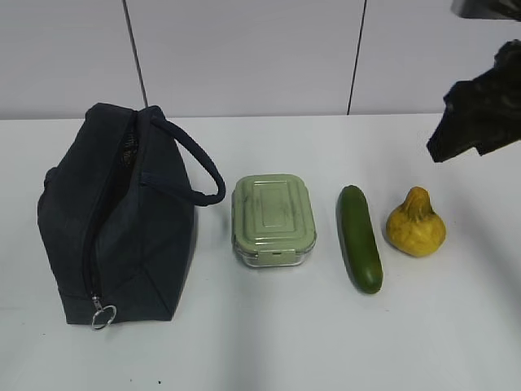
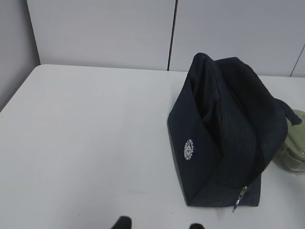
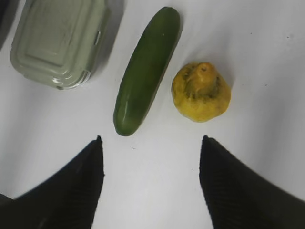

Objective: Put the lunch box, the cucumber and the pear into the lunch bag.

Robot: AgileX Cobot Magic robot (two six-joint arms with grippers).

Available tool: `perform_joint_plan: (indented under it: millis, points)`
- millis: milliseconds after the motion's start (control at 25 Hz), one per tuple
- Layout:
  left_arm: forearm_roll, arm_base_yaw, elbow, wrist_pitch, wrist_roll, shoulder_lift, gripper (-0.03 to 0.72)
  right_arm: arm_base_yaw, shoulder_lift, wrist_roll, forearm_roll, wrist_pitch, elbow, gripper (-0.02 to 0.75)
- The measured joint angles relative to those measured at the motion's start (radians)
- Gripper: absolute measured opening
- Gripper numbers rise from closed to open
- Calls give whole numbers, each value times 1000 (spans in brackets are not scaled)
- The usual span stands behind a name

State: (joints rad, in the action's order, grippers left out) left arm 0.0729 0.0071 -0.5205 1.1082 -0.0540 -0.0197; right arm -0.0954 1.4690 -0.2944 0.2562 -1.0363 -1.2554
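On the exterior view I see the lunch bag point(image 1: 118, 220) toward the bench's point(image 1: 269, 350) left edge, zipper parted; the lunch box point(image 1: 273, 220), cucumber point(image 1: 360, 238) and pear point(image 1: 416, 224) line up rightward from it, each apart. My left wrist view shows the bag gaping, the left gripper point(image 2: 157, 224) only two tips, so I cannot tell its state. My right wrist view shows the right gripper point(image 3: 150, 143) spread wide above bare bench, near cucumber and pear.

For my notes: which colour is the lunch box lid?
Pale sage green lid, clearest in the exterior view.
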Motion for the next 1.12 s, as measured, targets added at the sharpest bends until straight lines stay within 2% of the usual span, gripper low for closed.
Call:
perform_joint_plan:
  millis: [240,440,880,1120]
  points:
    - [0,0,0,0,0,0,237,0,238,140,-66,-154,-216,493]
    - [0,0,0,0,0,0,237,2,361,170,-83,-181,-302,493]
    - [0,0,0,0,0,0,237,2,528,173,-86,-181,-342,493]
    - [0,0,0,0,0,0,237,2,549,189,-128,-181,-342,493]
